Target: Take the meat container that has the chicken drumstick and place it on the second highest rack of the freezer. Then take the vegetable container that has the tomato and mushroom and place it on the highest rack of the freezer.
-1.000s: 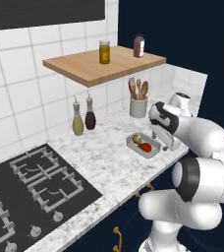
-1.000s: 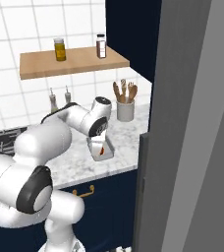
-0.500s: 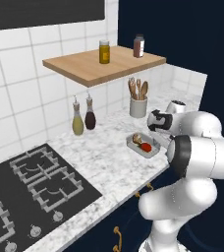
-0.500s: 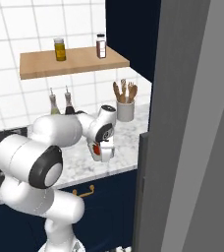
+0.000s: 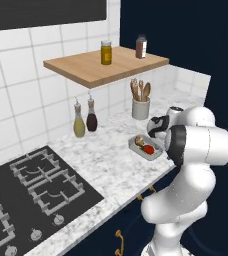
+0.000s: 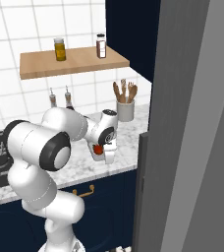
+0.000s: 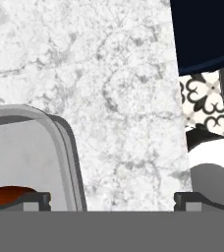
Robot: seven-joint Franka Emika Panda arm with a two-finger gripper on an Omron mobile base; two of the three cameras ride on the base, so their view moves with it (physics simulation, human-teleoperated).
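Observation:
The vegetable container point(image 5: 145, 150) is a small grey tray near the marble counter's front edge, holding the red tomato point(image 5: 149, 149) and the tan mushroom point(image 5: 139, 141). My gripper point(image 6: 108, 156) hangs open just above the tray's right end, next to the tomato point(image 6: 98, 149). In the hand view the gripper point(image 7: 111, 201) straddles the tray's rim point(image 7: 67, 142). One fingertip point(image 7: 33, 200) is over the tray beside the tomato point(image 7: 6, 197), the other over bare counter. The freezer's grey door point(image 6: 192, 123) stands at the right. The meat container, the chicken drumstick and both racks are out of view.
A utensil holder point(image 5: 140, 106) and two bottles point(image 5: 85, 120) stand against the tiled wall. A wooden shelf point(image 5: 103, 67) with two jars hangs overhead. The stove point(image 5: 36, 190) lies to the left. The counter edge point(image 7: 182, 74) is close to the tray, with patterned floor below.
The arm has folded and its elbow has swung forward. The hand has sunk a little toward the tray's right end. The jaws have stayed open.

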